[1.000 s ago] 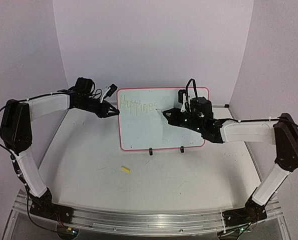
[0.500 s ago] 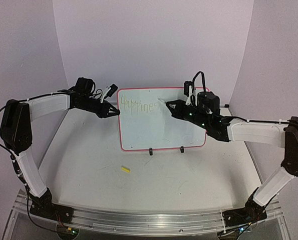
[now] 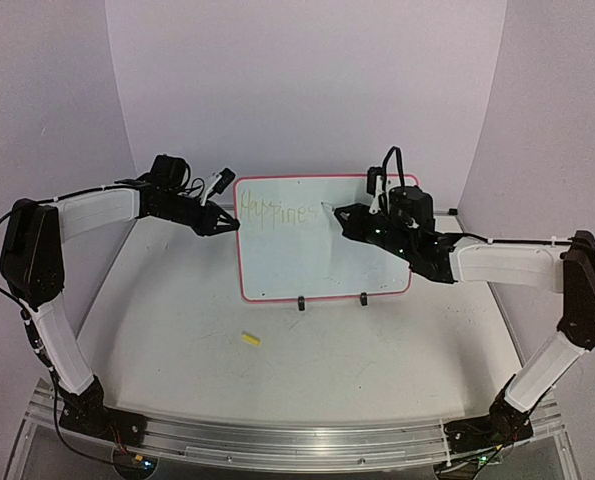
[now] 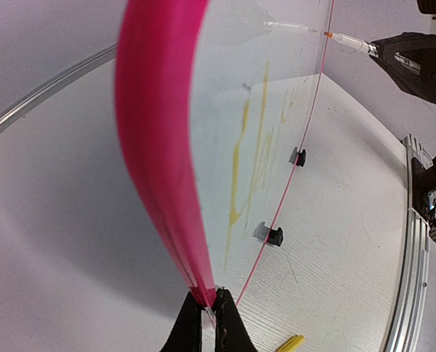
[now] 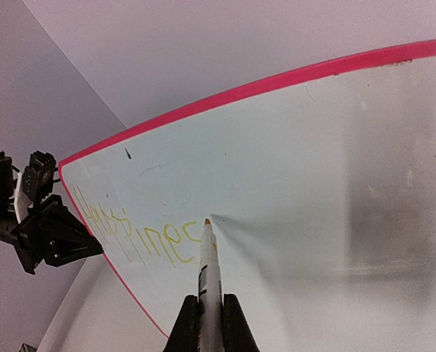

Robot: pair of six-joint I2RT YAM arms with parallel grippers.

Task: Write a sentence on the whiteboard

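Now pinches the whiteboard point(image 3: 322, 265) by its nine-o'clock edge in the left claw point(image 3: 235, 226), upright toward twelve o'clock on the table point(image 3: 357, 350); clamps a marker point(image 5: 209, 271) in the right claw point(image 5: 209, 308), tip at three o'clock of the sentence point(image 3: 277, 211).

Stands with both arms raised from their bases, elbows high at the outer sides, white forearms stretched inward. Holds the left arm point(image 3: 97, 213) almost level, with the left pincer point(image 3: 229, 226) pressed shut on the pink edge of the whiteboard point(image 3: 307, 265), the two fingertips meeting around the rim. Reaches with the right arm point(image 3: 497, 263) slightly upward, wrist turned so that the right pincer point(image 3: 339, 213) points toward the left one, well apart from it. Grips the marker point(image 5: 207, 257) between closed fingers, with the tip straight ahead of the right pincer, at the board or just off it; cannot tell which.
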